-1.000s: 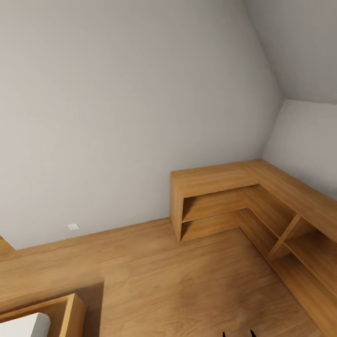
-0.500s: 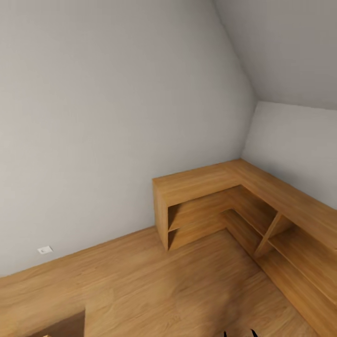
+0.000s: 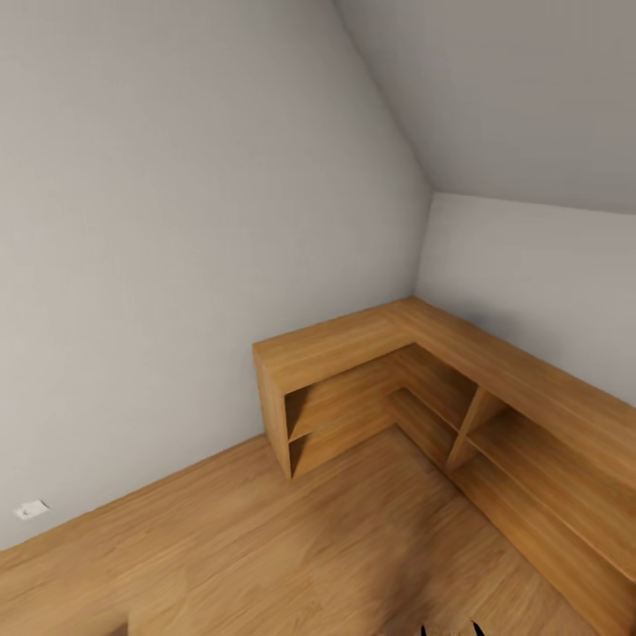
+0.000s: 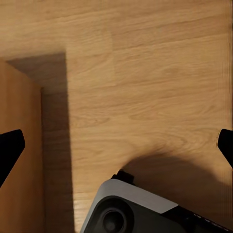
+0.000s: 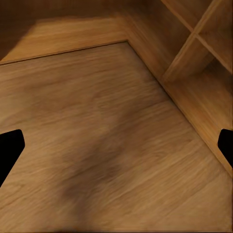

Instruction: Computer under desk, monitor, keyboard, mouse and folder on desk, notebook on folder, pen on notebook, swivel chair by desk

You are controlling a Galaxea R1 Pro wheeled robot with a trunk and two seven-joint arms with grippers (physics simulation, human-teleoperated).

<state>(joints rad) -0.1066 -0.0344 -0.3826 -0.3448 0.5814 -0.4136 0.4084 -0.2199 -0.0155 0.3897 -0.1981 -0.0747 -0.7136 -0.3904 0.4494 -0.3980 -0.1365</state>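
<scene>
The computer, monitor, keyboard, mouse, folder, notebook, pen, swivel chair and desk are all out of view. My left gripper (image 4: 116, 148) hangs open over bare wood floor, its black fingertips (image 4: 9, 150) far apart with nothing between them. My right gripper (image 5: 116, 148) is open too, above the floor close to a wooden shelf unit (image 5: 199, 63), and holds nothing. Two black finger points (image 3: 427, 630) poke into the head view's bottom edge.
A low L-shaped light wood shelf unit (image 3: 424, 389) fills the room's corner under grey walls and a sloped ceiling. A white wall outlet (image 3: 31, 510) sits low at the left. A wooden panel (image 4: 19, 170) and my grey base (image 4: 131, 208) lie beside the left gripper.
The head camera has swung right, so the shelf unit and outlet have slid left in the picture. The wooden box with a white thing at the lower left has left the view.
</scene>
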